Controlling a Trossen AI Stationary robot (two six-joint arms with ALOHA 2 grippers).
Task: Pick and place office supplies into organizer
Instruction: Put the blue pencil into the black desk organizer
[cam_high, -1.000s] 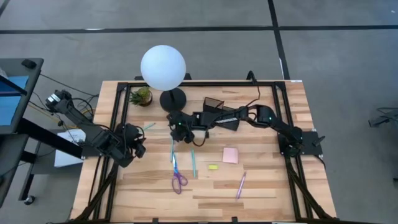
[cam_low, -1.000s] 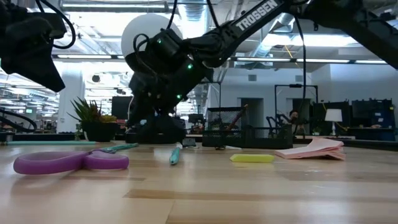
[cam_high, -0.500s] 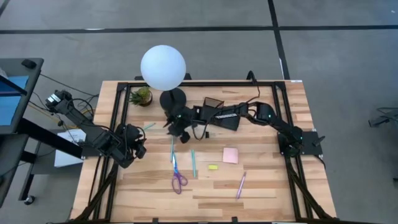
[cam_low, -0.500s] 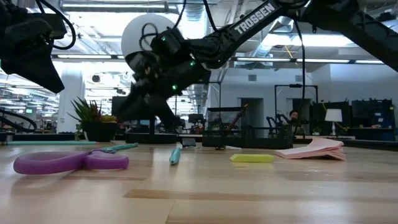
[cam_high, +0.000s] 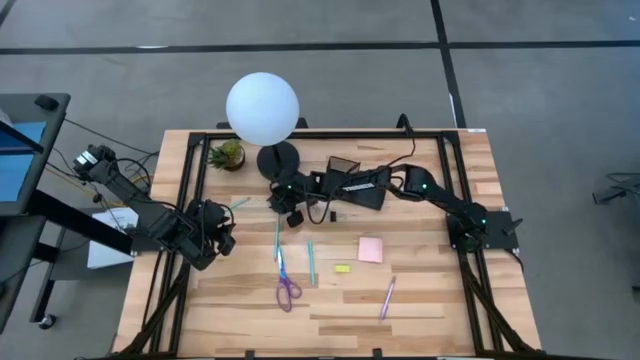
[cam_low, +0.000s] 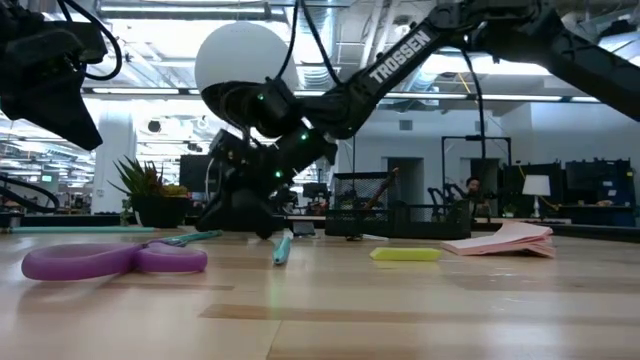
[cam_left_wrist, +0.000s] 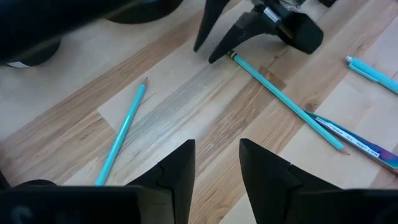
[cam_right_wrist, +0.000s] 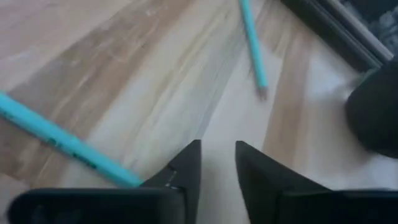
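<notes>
The right end effector (cam_high: 283, 203) has moved back toward the lamp base (cam_high: 279, 160) and lowered to the desk (cam_high: 420, 300), its fingers narrowed, gripping nothing. A teal pencil (cam_right_wrist: 62, 146) lies beside them. The left end effector (cam_high: 222, 238) stays slightly open, empty.

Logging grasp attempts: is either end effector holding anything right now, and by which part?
Nothing is held. The right end effector hovers at the teal pencil's end with empty fingers; the left end effector is also empty.

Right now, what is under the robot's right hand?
Under the right hand lies the wooden table and the top end of a thin teal pencil, right at its fingertips. Whether the fingers touch the pencil cannot be seen; the hand covers that spot.
</notes>
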